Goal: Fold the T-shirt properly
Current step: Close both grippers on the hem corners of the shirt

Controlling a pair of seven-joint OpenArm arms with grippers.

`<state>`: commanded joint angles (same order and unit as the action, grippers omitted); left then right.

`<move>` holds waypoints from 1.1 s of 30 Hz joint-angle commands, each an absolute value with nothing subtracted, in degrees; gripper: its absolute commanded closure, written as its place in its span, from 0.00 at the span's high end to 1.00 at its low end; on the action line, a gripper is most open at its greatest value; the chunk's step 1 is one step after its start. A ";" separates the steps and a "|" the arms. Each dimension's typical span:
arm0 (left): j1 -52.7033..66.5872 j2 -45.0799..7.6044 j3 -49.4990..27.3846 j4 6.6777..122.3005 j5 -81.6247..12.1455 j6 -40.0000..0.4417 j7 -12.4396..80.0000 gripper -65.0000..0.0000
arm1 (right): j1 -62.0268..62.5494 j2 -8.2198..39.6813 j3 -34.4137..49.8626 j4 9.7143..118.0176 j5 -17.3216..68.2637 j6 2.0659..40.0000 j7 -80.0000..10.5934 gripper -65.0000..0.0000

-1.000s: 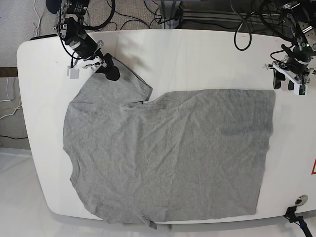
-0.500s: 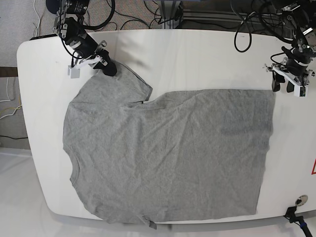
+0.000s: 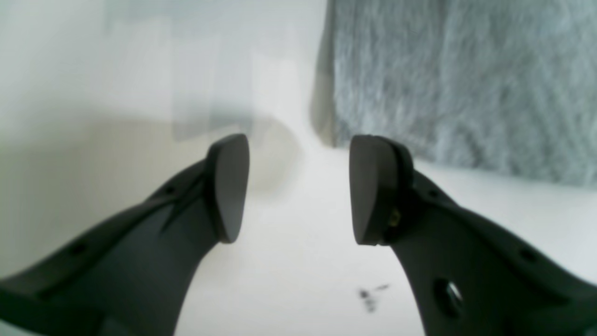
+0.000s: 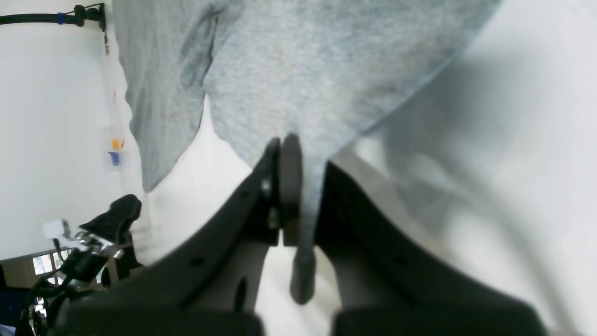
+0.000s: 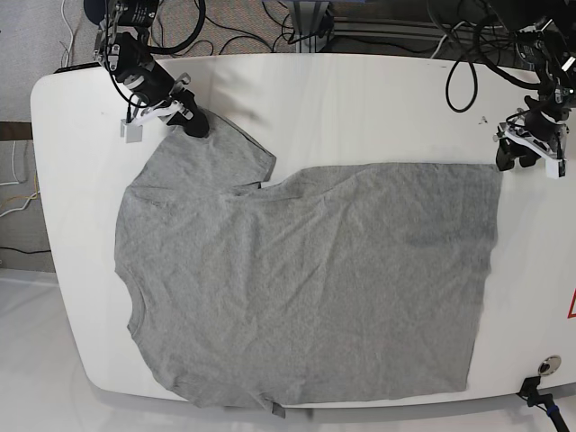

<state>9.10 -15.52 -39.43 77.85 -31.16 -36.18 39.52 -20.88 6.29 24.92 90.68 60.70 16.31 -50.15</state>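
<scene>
The heather-grey T-shirt point(image 5: 306, 279) lies spread flat on the white table point(image 5: 360, 99), plain side up, with its hem toward the right. My right gripper point(image 5: 196, 124) sits at the far-left sleeve tip. In the right wrist view the right gripper point(image 4: 301, 196) is shut on a fold of the T-shirt point(image 4: 303, 70). My left gripper point(image 5: 527, 160) hovers just off the shirt's far-right hem corner. Seen from the left wrist, that gripper point(image 3: 298, 186) is open over bare table, the T-shirt point(image 3: 466, 84) edge just ahead and to the right.
Black cables point(image 5: 270, 36) run along the table's far edge. A small white block point(image 5: 132, 130) hangs by the right arm. A round fitting point(image 5: 547, 364) sits at the near-right corner, and the shirt's near hem reaches the table's front edge point(image 5: 297, 412).
The right gripper has stayed almost in place at the sleeve tip, leaving the sleeve's shape unchanged. The left gripper has shifted slightly toward the table's near side by the hem corner.
</scene>
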 joint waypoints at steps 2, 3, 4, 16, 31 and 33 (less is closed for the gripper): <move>8.22 -15.52 -39.52 76.09 -32.57 -36.44 39.87 0.50 | -20.88 6.29 24.92 90.68 60.70 16.31 -50.15 0.00; 8.13 -15.52 -39.52 75.38 -33.01 -36.79 39.87 0.50 | -20.88 6.29 24.92 90.68 60.70 16.31 -50.15 0.00; 8.13 -15.52 -39.25 74.86 -33.36 -36.79 39.87 0.50 | -20.88 6.29 24.92 90.68 60.70 16.31 -50.15 0.00; 4.88 -14.64 -35.30 69.93 -37.05 -36.70 39.87 0.50 | -20.88 6.29 24.92 90.68 60.70 16.31 -50.15 0.00; 0.22 -14.64 -33.54 64.84 -36.62 -36.70 39.87 0.18 | -20.88 6.29 24.92 90.68 60.70 16.31 -50.15 0.00; 0.31 -14.81 -30.55 64.84 -36.62 -36.70 39.87 0.09 | -20.88 6.29 24.92 90.68 60.70 16.31 -50.15 0.00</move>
